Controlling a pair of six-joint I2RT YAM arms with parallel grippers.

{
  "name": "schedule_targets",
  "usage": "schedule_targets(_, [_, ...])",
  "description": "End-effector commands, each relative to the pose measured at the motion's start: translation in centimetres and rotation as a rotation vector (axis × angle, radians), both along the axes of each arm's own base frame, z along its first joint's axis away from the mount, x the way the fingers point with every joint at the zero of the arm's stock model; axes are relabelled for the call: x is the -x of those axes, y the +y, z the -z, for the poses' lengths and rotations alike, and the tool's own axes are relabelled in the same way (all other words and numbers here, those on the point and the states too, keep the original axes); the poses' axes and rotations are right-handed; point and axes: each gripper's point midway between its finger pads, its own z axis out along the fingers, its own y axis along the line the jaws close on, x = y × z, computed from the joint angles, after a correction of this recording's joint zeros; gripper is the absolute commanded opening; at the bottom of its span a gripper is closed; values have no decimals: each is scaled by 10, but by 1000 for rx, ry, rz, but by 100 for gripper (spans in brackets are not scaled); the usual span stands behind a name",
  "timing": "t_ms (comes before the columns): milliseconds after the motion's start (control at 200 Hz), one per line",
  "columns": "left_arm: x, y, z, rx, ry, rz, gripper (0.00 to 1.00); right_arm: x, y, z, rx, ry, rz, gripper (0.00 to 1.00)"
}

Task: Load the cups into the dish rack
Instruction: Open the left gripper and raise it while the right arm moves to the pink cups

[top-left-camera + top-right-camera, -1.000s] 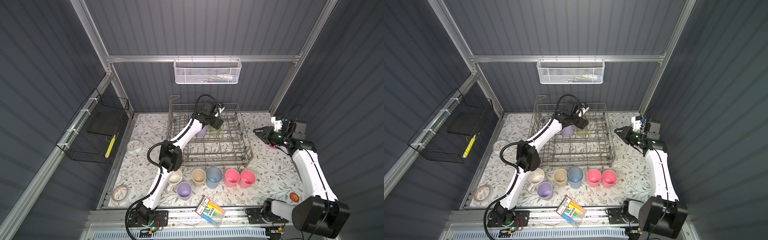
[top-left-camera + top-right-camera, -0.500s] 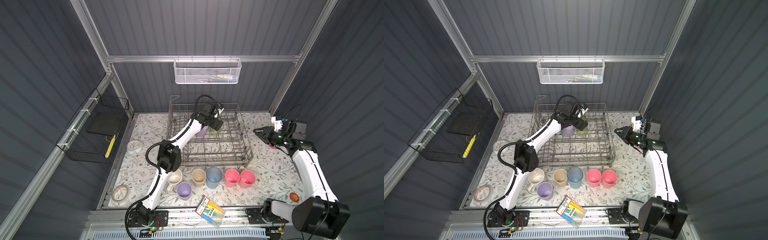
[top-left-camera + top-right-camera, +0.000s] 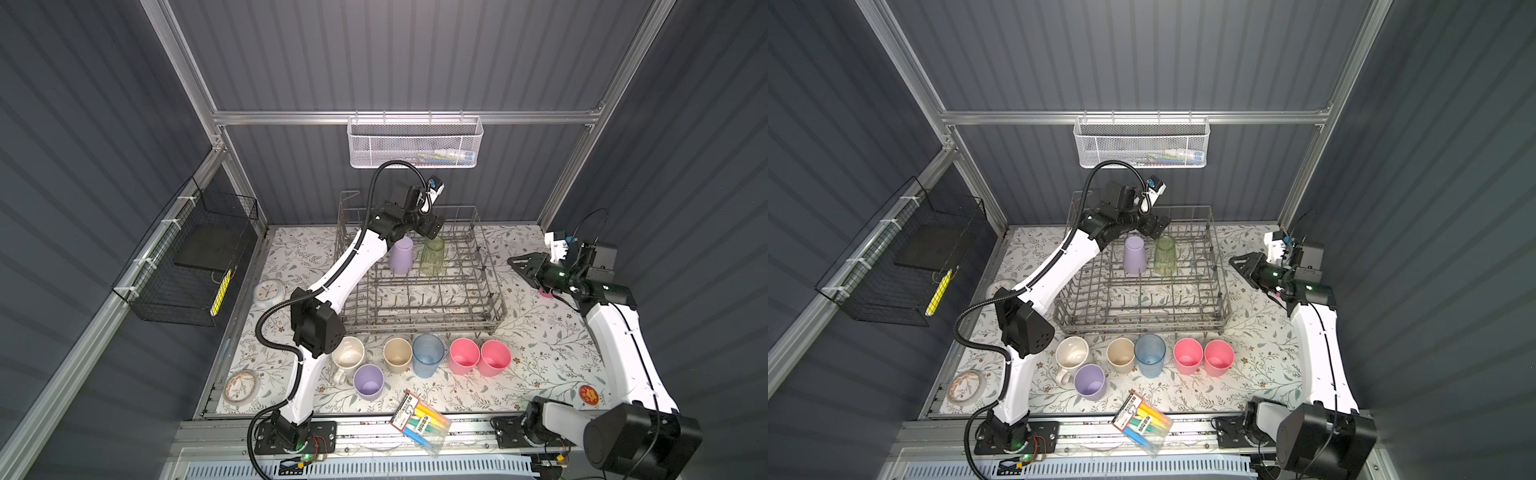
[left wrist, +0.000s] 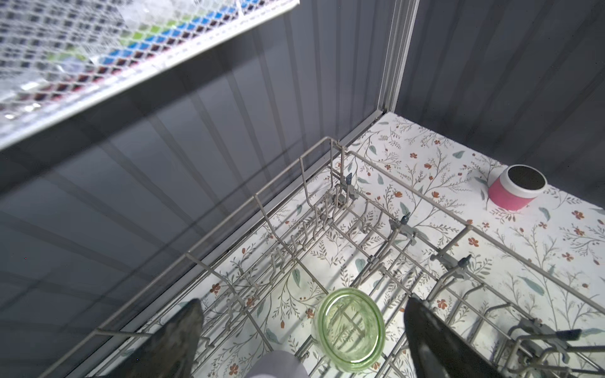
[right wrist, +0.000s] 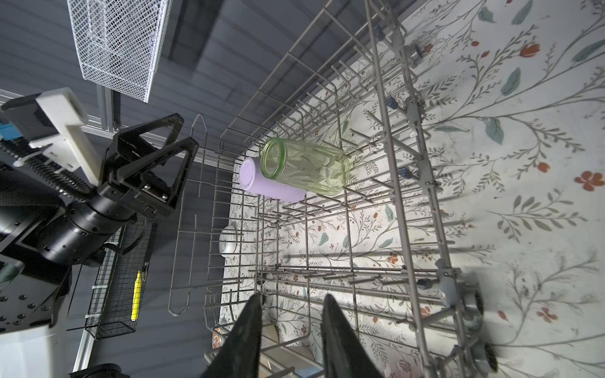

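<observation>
In both top views the dish rack (image 3: pixel 419 323) sits toward the table's (image 3: pixel 540 353) far edge. A lilac cup (image 3: pixel 401 258) and the green tumbler (image 3: pixel 432 257) stand upside down, side by side, near the rack's far edge, about its middle. The left gripper (image 3: pixel 432 231) hangs above the tumbler, its fingers spread wide and holding nothing. Between the rack's front edge and the table's front edge stand the cream mug (image 3: pixel 348 353), second lilac cup (image 3: pixel 368 381), beige cup (image 3: pixel 397 355), blue cup (image 3: pixel 428 356), pink cup (image 3: pixel 464 357) and second pink cup (image 3: pixel 494 359). The right gripper (image 3: pixel 517 262) hovers just off the rack's right edge. The left wrist view shows the tumbler's base below the parted fingers (image 4: pixel 183 333), touching neither. In the right wrist view the right gripper's fingers (image 5: pixel 340 337) stand a little apart, empty, over the rack's edge.
</observation>
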Motion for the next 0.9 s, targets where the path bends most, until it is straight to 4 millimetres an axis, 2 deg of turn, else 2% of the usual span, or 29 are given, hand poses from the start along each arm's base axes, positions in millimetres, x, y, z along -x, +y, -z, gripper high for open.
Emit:
schedule_targets(0, [14,8,-33,70,-34,0,95,7,2,-7,6,-27,-12,34])
schedule_targets(185, [43,27,-68,159,-45,-9,95,14,13,-5,59,-7,-37,34])
schedule_targets(205, [47,30,-72,169,-45,-10,95,20,16,-15,78,-36,-41,34])
schedule_targets(350, [79,54,-97,252,-68,-24,95,40,36,-20,179,-45,-87,33])
schedule_targets(520, [118,85,-101,328,-60,-44,94,80,59,-19,273,-24,-149,33])
schedule_targets(680, [143,102,-96,371,-47,-48,94,126,67,6,364,77,-206,33])
schedule_targets(896, [153,108,-93,404,-23,-54,94,176,55,56,516,266,-234,34])
